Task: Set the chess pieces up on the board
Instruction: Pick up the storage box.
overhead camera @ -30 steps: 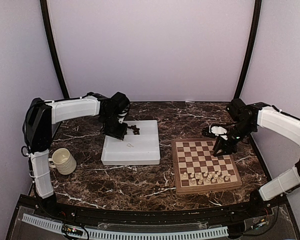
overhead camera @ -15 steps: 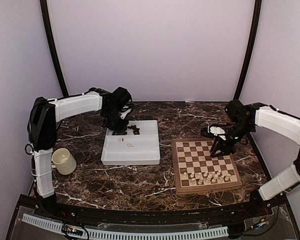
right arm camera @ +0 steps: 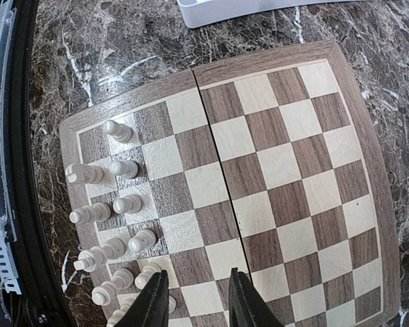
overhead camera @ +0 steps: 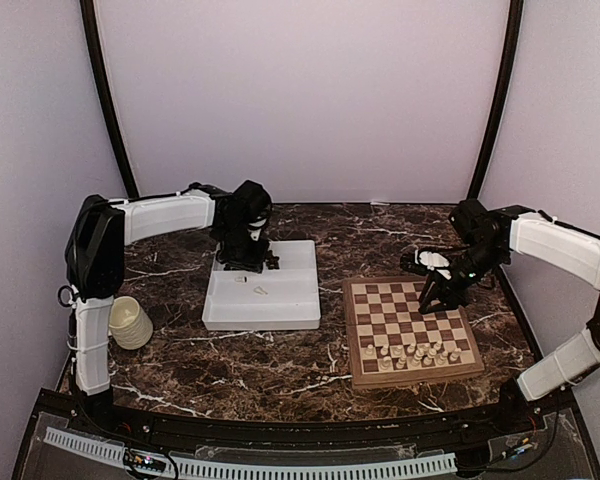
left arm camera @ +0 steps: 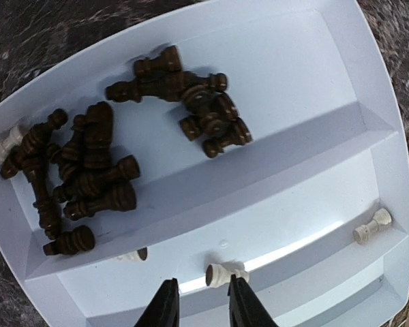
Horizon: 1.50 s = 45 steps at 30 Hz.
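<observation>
**Two robot arms at a marble table, one over a tray of chess pieces, one over the board**

At the far left, a cream ribbed mug (overhead camera: 130, 322) stands on the dark marble table (overhead camera: 280, 375). Next to it, the left arm reaches across to a white divided tray (overhead camera: 280, 312). The left gripper (overhead camera: 248, 260) hangs over the tray's far side, its jaws slightly apart with nothing between them. The tray's far compartment holds a heap of dark brown chess pieces (left arm camera: 88, 177) lying on their sides. One cream-white piece (left arm camera: 225, 274) lies in a nearer compartment, just beyond the fingertips. Another pale piece (left arm camera: 371, 227) lies well to one side. Right of the tray sits the wooden board (overhead camera: 395, 300). Cream-white pieces (overhead camera: 410, 352) stand crowded on its near rows, and the other squares are bare. The right gripper (overhead camera: 442, 295) hovers over the board's far right part, its jaws narrowly parted and holding nothing.
</observation>
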Each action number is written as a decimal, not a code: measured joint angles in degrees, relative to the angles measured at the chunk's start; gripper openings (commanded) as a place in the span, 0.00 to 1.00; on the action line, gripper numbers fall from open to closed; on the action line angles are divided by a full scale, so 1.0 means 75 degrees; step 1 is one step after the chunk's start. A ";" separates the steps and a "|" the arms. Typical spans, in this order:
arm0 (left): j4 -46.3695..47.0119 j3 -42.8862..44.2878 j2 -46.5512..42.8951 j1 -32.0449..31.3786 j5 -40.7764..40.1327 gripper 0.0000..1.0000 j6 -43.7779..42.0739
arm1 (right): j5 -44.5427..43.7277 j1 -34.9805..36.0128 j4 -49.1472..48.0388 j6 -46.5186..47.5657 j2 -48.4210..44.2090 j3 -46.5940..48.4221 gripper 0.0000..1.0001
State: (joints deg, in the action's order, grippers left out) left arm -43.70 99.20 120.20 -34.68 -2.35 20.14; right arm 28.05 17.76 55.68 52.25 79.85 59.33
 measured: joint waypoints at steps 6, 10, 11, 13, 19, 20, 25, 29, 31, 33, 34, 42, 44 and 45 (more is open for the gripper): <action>-0.0137 0.0125 0.0111 -0.0414 -0.0210 0.29 -0.2232 | 0.0003 0.0000 0.0003 0.0070 0.0000 -0.0012 0.31; -0.0256 -0.0210 0.0082 -0.0367 -0.0184 0.30 -0.3893 | 0.0012 0.0000 0.0009 0.0119 0.0012 -0.0012 0.31; -0.0280 -0.0364 0.0070 -0.0341 -0.0198 0.30 -0.4240 | 0.0029 0.0000 0.0012 0.0137 0.0023 -0.0012 0.31; -0.0338 -0.0571 0.0070 -0.0268 -0.0169 0.31 -0.4832 | 0.0064 0.0000 0.0015 0.0149 0.0041 -0.0012 0.32; -0.0283 -0.0595 0.0067 -0.0087 0.0117 0.32 -0.6161 | 0.0117 0.0000 0.0035 0.0172 0.0111 -0.0012 0.31; -0.0280 -0.0592 0.0067 -0.0073 0.0175 0.33 -0.6350 | 0.0117 0.0000 0.0035 0.0172 0.0111 -0.0012 0.31; -0.0216 -0.0589 0.0067 -0.0099 0.0580 0.34 -0.7023 | 0.0119 0.0000 0.0035 0.0172 0.0119 -0.0015 0.31; -0.0087 -0.0589 0.0073 -0.0184 0.0723 0.33 -0.7367 | 0.0119 0.0000 0.0035 0.0172 0.0143 -0.0015 0.31; -0.0058 -0.0533 0.0111 -0.0233 0.0720 0.33 -0.7498 | 0.0119 0.0000 0.0035 0.0172 0.0172 -0.0015 0.31; -0.0003 -0.0455 0.0184 -0.0265 0.0708 0.33 -0.7597 | 0.0119 0.0000 0.0035 0.0172 0.0213 -0.0015 0.32; 0.0035 -0.0417 0.0233 -0.0268 0.0699 0.34 -0.7638 | 0.0119 0.0000 0.0035 0.0169 0.0227 -0.0015 0.32; 0.0175 -0.0373 0.0577 -0.0300 0.0673 0.31 -0.7831 | 0.0122 0.0000 0.0035 0.0169 0.0254 -0.0015 0.31; 0.0169 -0.0373 0.0592 -0.0291 0.0673 0.31 -0.7834 | 0.0128 0.0000 0.0035 0.0166 0.0268 -0.0015 0.31; 0.0166 -0.0373 0.0595 -0.0291 0.0673 0.31 -0.7831 | 0.0140 0.0000 0.0035 0.0166 0.0280 -0.0015 0.31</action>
State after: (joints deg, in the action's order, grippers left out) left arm -42.46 96.40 124.66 -36.86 2.70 -38.59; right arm 29.10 17.76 55.94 53.49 81.95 59.22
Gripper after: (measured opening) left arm 0.307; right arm 0.315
